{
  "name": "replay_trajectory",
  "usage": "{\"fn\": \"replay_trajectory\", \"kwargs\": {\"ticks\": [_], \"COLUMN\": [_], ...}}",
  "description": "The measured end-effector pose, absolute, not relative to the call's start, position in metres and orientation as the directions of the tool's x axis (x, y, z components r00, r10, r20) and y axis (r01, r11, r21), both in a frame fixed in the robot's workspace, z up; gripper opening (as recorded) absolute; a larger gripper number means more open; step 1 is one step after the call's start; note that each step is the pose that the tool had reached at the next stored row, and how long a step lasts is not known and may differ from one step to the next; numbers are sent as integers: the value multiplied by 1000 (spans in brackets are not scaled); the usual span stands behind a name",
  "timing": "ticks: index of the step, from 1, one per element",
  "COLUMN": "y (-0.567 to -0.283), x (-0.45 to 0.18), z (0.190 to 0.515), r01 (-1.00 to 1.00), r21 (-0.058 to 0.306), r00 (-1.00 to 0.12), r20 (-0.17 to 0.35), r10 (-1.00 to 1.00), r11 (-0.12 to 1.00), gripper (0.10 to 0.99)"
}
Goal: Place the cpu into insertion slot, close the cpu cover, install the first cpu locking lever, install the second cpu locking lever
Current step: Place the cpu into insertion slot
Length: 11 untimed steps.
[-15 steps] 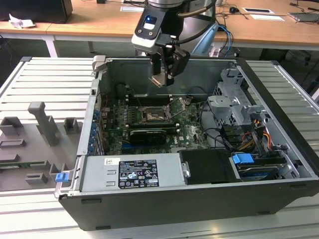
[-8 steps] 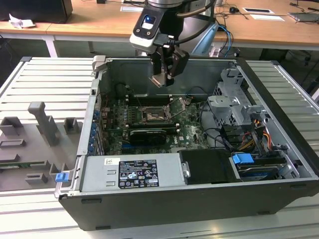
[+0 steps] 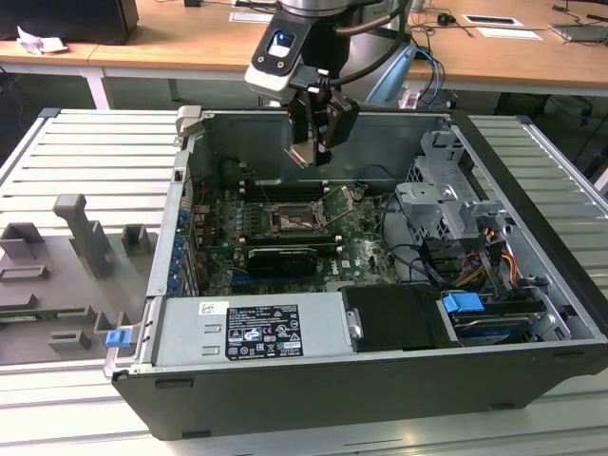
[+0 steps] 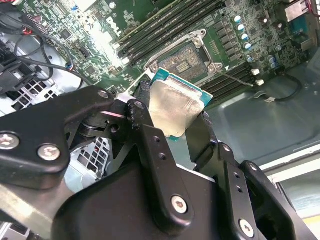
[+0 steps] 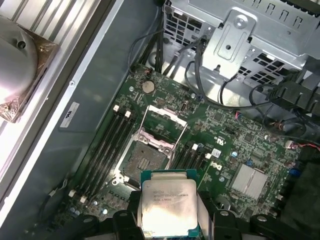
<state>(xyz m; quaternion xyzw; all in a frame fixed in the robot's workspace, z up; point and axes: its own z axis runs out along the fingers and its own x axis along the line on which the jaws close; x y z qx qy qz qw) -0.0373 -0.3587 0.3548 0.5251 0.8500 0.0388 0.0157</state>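
Black fingers (image 4: 150,145) are clamping the cpu (image 4: 175,107), holding it above the uncovered insertion slot (image 4: 187,57) inside the computer case (image 3: 313,389).

cpu (image 4: 176,106) in hand (image 4: 171,119), above insertion slot (image 4: 191,58)

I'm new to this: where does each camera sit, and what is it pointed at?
Exterior view: off the arm, looking down into the open computer case; the gripper hangs over the motherboard.
First wrist view: on the arm, facing down at the motherboard; fingers flank the cpu.
Second wrist view: on the arm, behind the black gripper links.
Both wrist views share the gripped cpu and the insertion slot.
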Motion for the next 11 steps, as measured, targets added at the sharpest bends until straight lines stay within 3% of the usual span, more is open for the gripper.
{"fn": "replay_trajectory", "kwargs": {"ticks": [11], "y": [-359], "x": [-37], "z": [353], "r01": [907], "r21": [83], "r00": [-415], "r20": [14], "r10": [910], "r11": [413], "gripper": [529]}}
